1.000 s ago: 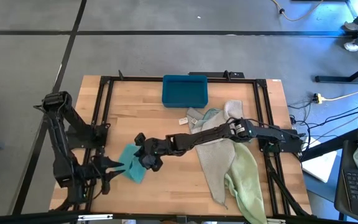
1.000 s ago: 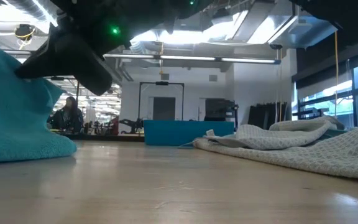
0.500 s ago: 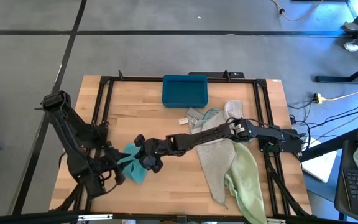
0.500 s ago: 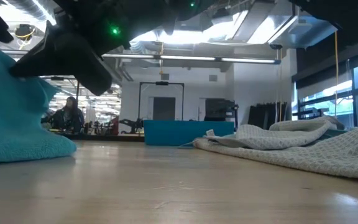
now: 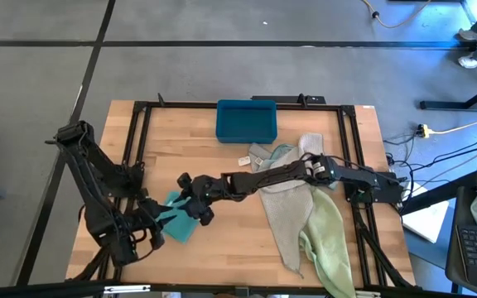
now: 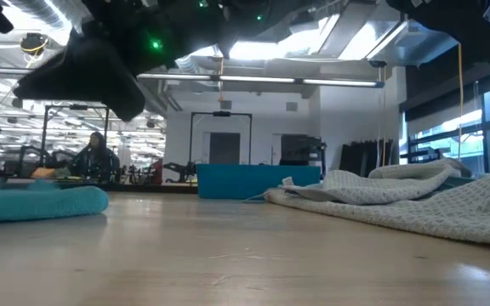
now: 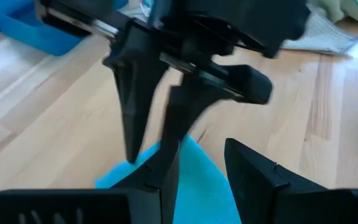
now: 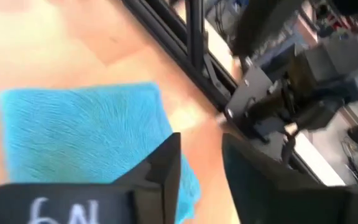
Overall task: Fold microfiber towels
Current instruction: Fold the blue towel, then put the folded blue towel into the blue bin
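While the teal towel (image 5: 177, 222) lies flat and folded on the wooden table (image 5: 238, 248) at its front-left part, both grippers stand at it with nothing pinched. Item one, the left gripper (image 5: 166, 217): at the towel's left edge, fingers (image 7: 166, 180) spread with a gap between them, the cloth showing below in the left wrist view (image 7: 197, 186). Item two, the right gripper (image 5: 190, 204): reaching across from the right side to the towel's far-right corner, fingers (image 8: 163, 171) parted and clear of the cloth, which lies beneath them in the right wrist view (image 8: 86, 134). Item three, the remaining towels, heaped at the right half of the table: a pale grey-beige towel (image 5: 284, 219) spread out (a second grey-beige piece (image 5: 309, 145) sits behind it), a pale blue towel (image 5: 278, 154) partly buried in the heap, and a pale green towel (image 5: 328, 240) draped toward the front edge. Item four, a teal-blue bin (image 5: 246, 121) at the back centre of the table, well apart from the folded towel. From table height the teal towel (image 6: 37, 204) reads as a low flat slab at left, the grey heap (image 6: 398, 200) at right.
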Controlling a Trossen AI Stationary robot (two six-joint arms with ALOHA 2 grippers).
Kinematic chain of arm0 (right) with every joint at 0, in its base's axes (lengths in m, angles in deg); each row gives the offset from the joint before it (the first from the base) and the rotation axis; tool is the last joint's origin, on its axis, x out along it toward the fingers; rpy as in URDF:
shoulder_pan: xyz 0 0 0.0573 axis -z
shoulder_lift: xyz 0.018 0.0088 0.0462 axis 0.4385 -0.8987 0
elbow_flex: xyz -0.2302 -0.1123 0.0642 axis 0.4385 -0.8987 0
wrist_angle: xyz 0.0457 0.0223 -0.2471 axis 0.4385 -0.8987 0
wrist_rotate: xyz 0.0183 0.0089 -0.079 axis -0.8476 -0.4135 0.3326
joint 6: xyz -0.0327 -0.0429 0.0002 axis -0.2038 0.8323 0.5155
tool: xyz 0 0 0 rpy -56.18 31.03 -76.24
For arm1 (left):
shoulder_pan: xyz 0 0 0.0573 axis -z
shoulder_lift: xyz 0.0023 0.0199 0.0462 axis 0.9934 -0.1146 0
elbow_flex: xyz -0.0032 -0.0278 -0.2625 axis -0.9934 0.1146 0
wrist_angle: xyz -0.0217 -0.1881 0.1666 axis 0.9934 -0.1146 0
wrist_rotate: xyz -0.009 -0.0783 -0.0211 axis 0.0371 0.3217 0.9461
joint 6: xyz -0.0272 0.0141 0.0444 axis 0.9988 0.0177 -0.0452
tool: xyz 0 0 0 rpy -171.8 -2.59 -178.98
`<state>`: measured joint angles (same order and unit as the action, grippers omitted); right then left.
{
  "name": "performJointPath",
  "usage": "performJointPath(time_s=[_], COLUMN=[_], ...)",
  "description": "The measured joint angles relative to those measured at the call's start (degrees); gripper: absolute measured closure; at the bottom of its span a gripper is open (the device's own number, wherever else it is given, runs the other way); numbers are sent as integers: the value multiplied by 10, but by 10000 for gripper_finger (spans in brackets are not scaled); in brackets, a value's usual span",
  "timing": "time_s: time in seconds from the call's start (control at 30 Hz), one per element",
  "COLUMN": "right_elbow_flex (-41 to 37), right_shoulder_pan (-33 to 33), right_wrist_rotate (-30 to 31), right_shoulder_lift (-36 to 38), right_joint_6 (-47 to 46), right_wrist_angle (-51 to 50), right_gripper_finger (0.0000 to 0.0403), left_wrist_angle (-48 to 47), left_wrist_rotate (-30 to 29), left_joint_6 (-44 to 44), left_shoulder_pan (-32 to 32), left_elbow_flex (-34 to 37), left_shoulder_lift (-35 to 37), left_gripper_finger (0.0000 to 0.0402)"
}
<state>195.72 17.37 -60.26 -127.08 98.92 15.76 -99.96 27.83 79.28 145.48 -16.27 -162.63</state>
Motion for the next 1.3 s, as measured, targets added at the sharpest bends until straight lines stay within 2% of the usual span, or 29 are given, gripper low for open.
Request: performJointPath(time_s=[0.13,0.27,0.4,0.57,0.67,0.73,0.83,1.13,1.3], right_elbow_flex=[0,0,0,0,0,-1,0,0,-4], right_shoulder_pan=[-4,-10,-20,-39,-49,-56,-64,-85,-93], right_wrist_rotate=[-2,54,120,167,167,166,160,158,158], right_shoulder_lift=[1,1,1,6,13,20,24,25,25], right_joint_6=[0,0,-3,-59,-128,-175,-232,-302,-336], right_wrist_angle=[9,-25,-76,-170,-230,-280,-314,-361,-380], right_gripper_finger=[242,225,222,222,222,221,221,221,221], left_wrist_angle=[-4,-24,-62,-106,-52,9,55,60,84], left_wrist_rotate=[30,79,99,101,106,126,174,305,318], left_joint_6=[-4,1,23,142,212,212,137,-262,-428], left_shoulder_pan=[0,0,7,25,37,45,48,-29,-50], left_elbow_flex=[-2,-1,-1,30,81,107,123,122,122], left_shoulder_lift=[0,0,0,0,0,0,0,0,0], left_gripper_finger=[280,280,280,280,280,280,280,280,280])
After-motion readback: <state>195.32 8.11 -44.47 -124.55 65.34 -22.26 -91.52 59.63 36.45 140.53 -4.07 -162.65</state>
